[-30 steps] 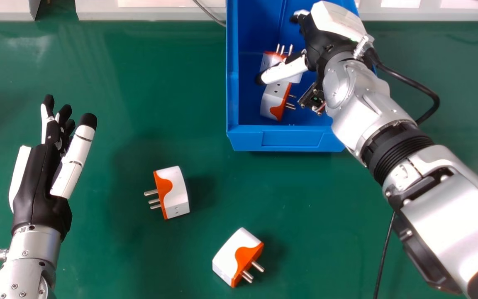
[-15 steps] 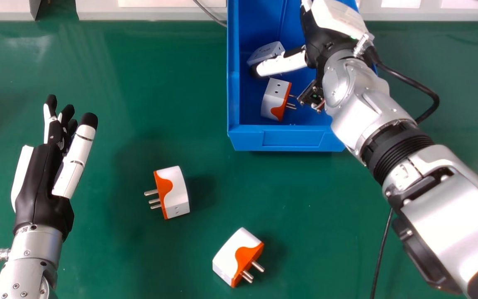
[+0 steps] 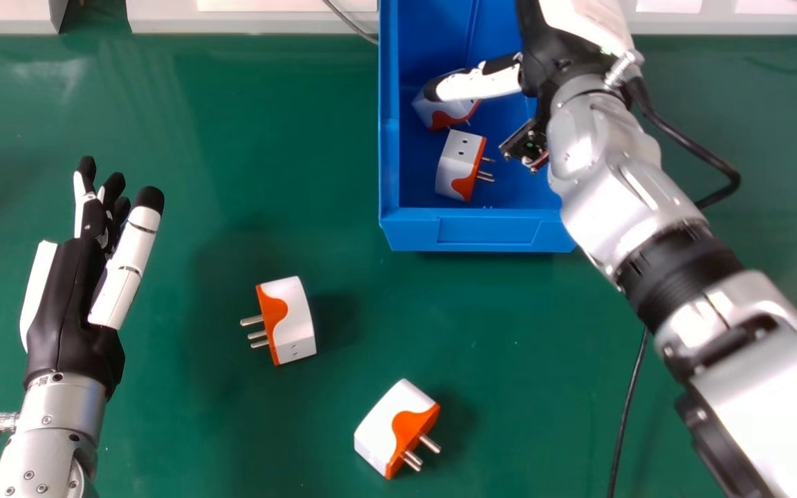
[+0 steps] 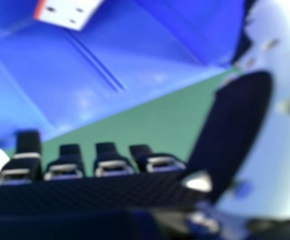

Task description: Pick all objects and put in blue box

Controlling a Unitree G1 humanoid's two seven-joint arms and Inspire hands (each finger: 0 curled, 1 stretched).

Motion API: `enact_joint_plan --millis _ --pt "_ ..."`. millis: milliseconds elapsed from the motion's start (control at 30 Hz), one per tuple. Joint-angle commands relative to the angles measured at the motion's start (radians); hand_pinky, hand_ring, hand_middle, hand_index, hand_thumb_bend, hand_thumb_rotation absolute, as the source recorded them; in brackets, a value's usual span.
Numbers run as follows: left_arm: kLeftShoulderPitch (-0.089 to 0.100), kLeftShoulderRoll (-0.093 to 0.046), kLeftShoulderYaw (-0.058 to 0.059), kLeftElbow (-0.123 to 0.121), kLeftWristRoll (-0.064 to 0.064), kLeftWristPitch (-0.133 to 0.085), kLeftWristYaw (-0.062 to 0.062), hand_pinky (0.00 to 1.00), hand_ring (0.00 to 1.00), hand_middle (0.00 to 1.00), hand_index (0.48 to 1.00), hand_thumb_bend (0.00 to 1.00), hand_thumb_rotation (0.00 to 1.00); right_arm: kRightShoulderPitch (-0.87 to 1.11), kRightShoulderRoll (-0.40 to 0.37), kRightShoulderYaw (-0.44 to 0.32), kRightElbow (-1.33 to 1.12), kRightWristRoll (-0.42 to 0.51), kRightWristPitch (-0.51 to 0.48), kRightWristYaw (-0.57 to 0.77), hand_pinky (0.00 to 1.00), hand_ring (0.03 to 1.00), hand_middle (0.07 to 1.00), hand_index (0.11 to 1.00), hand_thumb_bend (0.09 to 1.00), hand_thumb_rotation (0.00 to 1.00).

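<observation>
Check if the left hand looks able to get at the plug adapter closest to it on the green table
Probably yes: the left hand is open to the left of that adapter, with just bare table between them, though its prongs point towards the hand.

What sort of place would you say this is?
Probably a robotics lab or test bench: a green tabletop, a blue box with plug adapters inside, and silver robot arms over it.

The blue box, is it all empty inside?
No, one white and orange plug lies in the blue box, and another plug lies just beyond it in there.
</observation>
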Motion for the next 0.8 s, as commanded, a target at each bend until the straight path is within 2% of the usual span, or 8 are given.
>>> enact_joint_plan --millis 0,200,333,400,600,767 --pt "-0.009 -0.007 0.0 -0.01 -0.003 -0.016 0.003 1.0 1.0 1.0 1.0 0.51 0.77 0.093 -0.049 -0.003 -0.209 -0.048 0.02 -0.009 0.92 1.0 1.0 1.0 0.607 0.35" --pt "-0.016 -0.008 0.004 -0.005 -0.011 -0.012 0.004 1.0 1.0 1.0 1.0 0.51 0.77 0.31 -0.101 -0.005 -0.562 -0.135 0.05 0.005 0.93 1.0 1.0 1.0 0.548 0.3" --pt "-0.02 -0.01 0.005 0.003 -0.012 -0.021 0.001 1.0 1.0 1.0 1.0 0.51 0.76 0.523 -0.139 -0.012 -0.856 -0.196 0.022 0.008 0.95 1.0 1.0 1.0 0.524 0.3" --pt "-0.023 -0.01 0.006 0.011 -0.013 -0.024 -0.001 1.0 1.0 1.0 1.0 0.51 0.76 0.579 -0.146 -0.016 -0.925 -0.209 0.008 0.016 0.95 1.0 1.0 1.0 0.517 0.29" --pt "-0.017 -0.009 0.008 0.013 -0.009 -0.037 -0.001 1.0 1.0 1.0 1.0 0.53 0.76 0.803 -0.194 -0.047 -1.128 -0.215 -0.093 0.045 0.94 1.0 1.0 1.0 0.492 0.28" --pt "-0.009 -0.008 0.011 0.029 -0.006 -0.057 -0.001 1.0 1.0 1.0 1.0 0.54 0.76 0.987 -0.242 -0.07 -1.223 -0.2 -0.226 0.052 0.92 1.0 1.0 1.0 0.497 0.29"
